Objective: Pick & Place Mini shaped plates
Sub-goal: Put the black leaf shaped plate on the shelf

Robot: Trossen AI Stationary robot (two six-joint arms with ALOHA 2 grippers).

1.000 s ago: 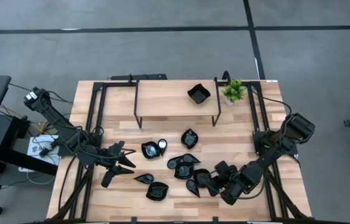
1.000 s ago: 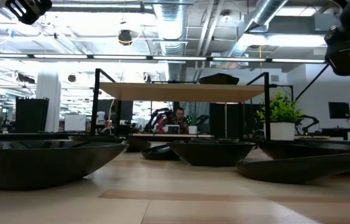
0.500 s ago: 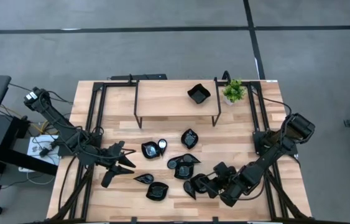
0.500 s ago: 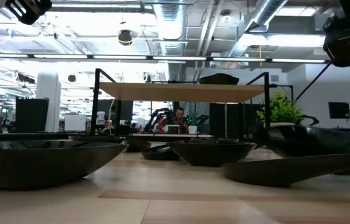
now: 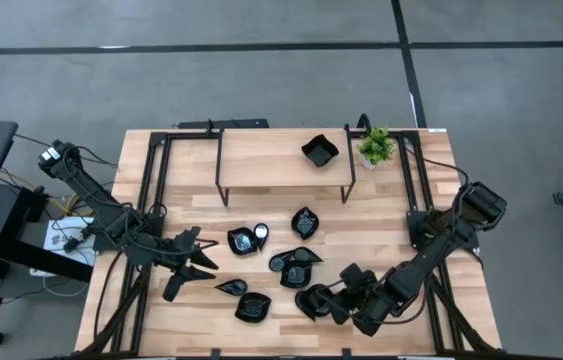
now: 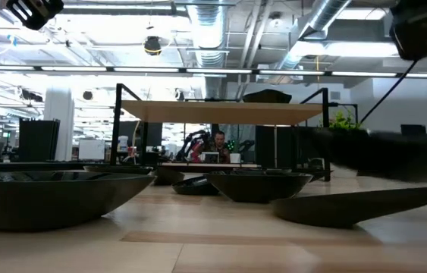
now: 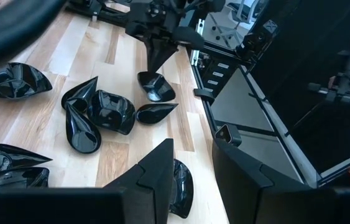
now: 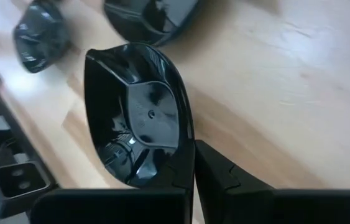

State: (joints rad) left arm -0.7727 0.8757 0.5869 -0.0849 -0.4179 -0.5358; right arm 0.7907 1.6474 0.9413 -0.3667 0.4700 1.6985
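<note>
Several glossy black mini shaped plates [image 5: 296, 265] lie on their bases around the middle and near side of the wooden table, and one [image 5: 319, 150] sits on the raised shelf. My right gripper [image 5: 329, 298] is at the near right, shut on a squarish plate [image 8: 137, 118], which also shows in the high view [image 5: 313, 300]. My left gripper [image 5: 189, 262] waits open over the near left with nothing between its fingers. A teardrop plate [image 5: 231, 287] lies just beside it. My right gripper pinches the squarish plate by a corner of its rim [image 8: 184, 163] between its two fingers. The fingers come slanting down from the table's right. The plate is lifted clear of the table and tilted, its hollow side facing the wrist camera.
A raised wooden shelf on a black frame [image 5: 281, 160] stands at the far middle, with a small green potted plant [image 5: 375, 146] at its right end. Black frame rails run along both table sides. Bare wood [image 5: 201, 210] lies between the shelf and the plates.
My right gripper has risen and drawn slightly toward the table's near side, taking the squarish plate with it. That plate has come up off the table from among its neighbours and now hangs tilted. My left arm has kept still.
</note>
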